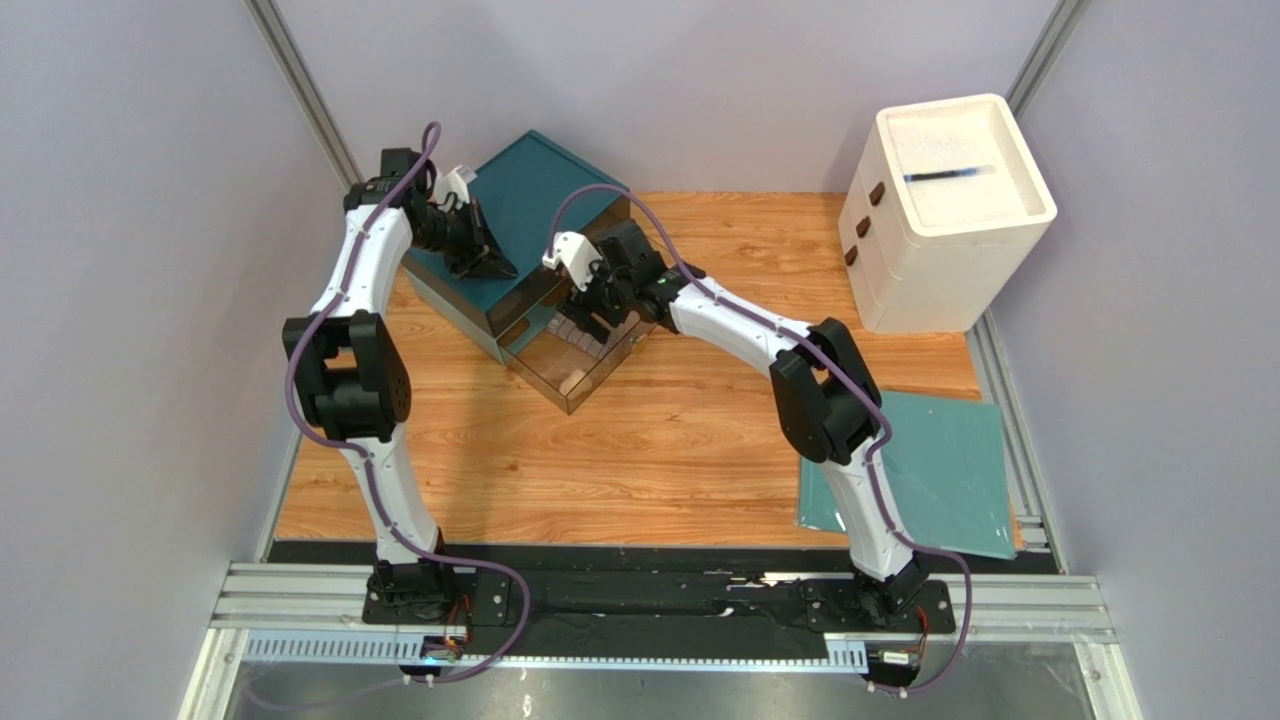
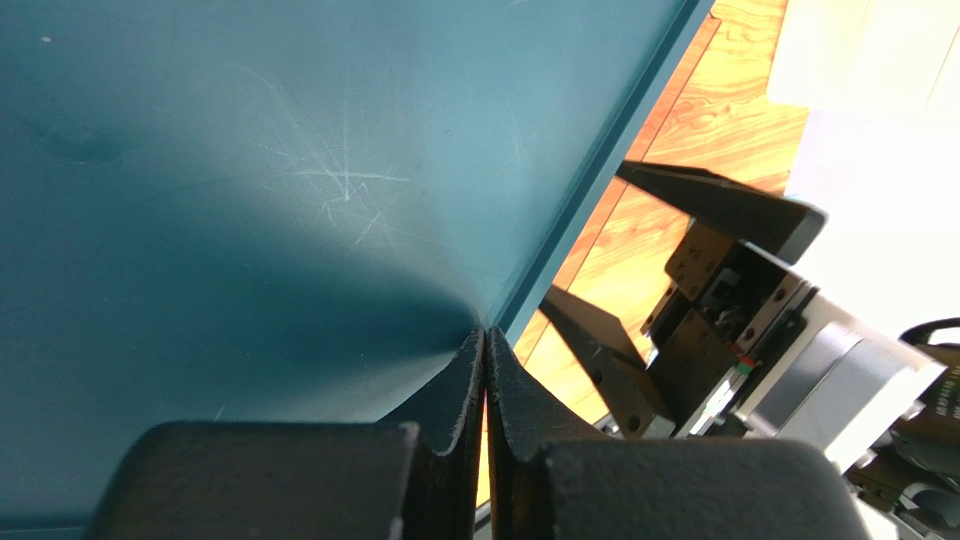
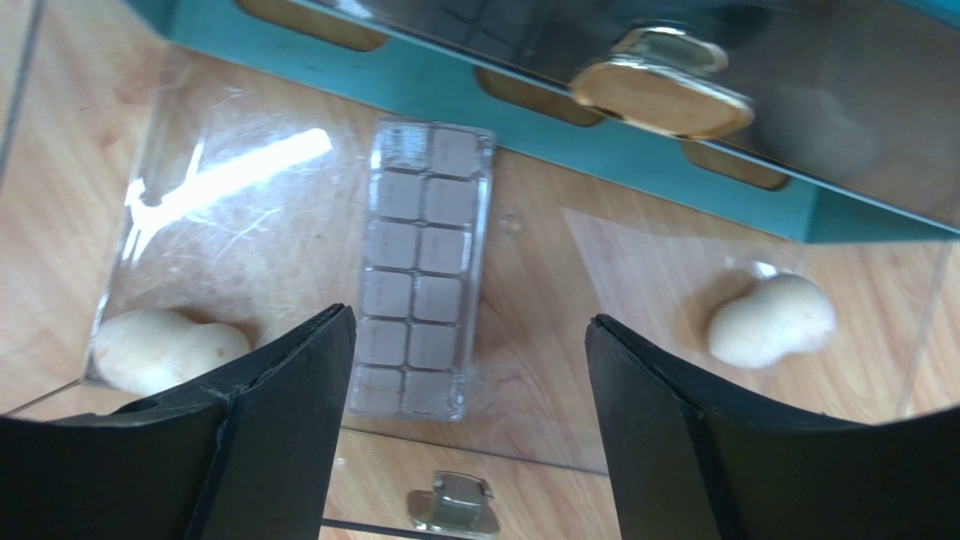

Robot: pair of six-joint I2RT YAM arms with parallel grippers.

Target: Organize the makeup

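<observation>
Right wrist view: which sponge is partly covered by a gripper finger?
The sponge at picture left, its lower edge behind a finger; the sponge at picture right lies exposed.

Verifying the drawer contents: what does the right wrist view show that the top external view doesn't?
Right wrist only: the second sponge, lying apart from the first inside the clear drawer. Top external only: the white cabinet, the teal mat and the left arm over the teal box. Both: the palette, one sponge, the pulled-out clear drawer and the teal box.
</observation>
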